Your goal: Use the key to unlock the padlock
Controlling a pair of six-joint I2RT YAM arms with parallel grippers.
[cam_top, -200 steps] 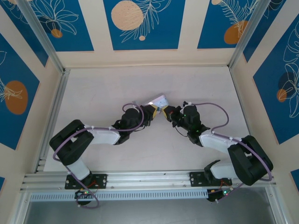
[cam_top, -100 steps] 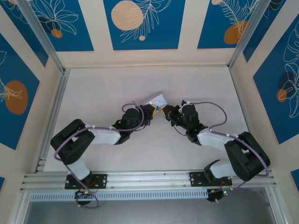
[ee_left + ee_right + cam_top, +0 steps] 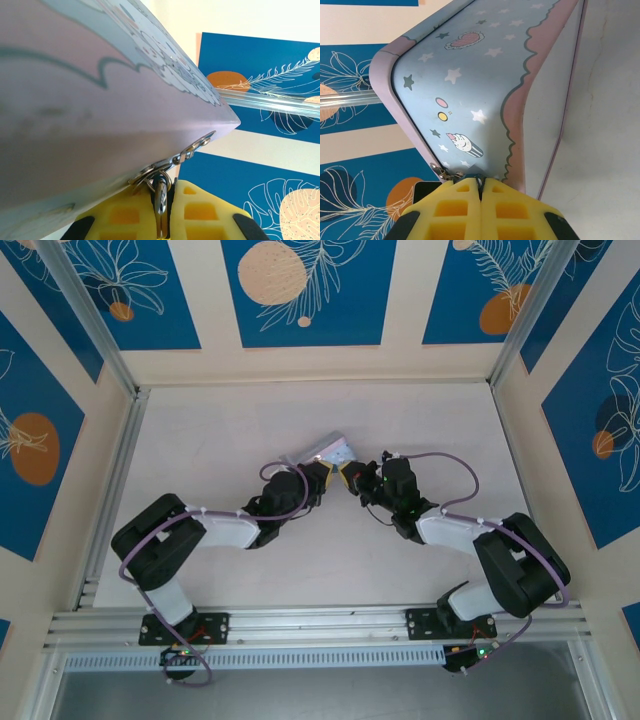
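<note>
In the middle of the pale wooden bench (image 3: 220, 430), a pale blue rectangular tin (image 3: 333, 451) with wavy pink trim, tipped at a slant between the two arms. At its near left side, the left gripper (image 3: 327, 476); at its near right side, the right gripper (image 3: 350, 478), nearly touching the other one. From the left wrist: yellow pads (image 3: 200, 210) close together, jaws pinching a small padlock, its silvery shackle hooked through the metal clasp (image 3: 185, 154) at the tin's lower edge. From the right wrist: white stars, a heart and a cupcake on the tin's blue side, jaws pressed together right at its bottom rim, just beside a little metal clasp (image 3: 441, 171). At the top of the seam between those pads, a tiny dark bit, too small to tell.
</note>
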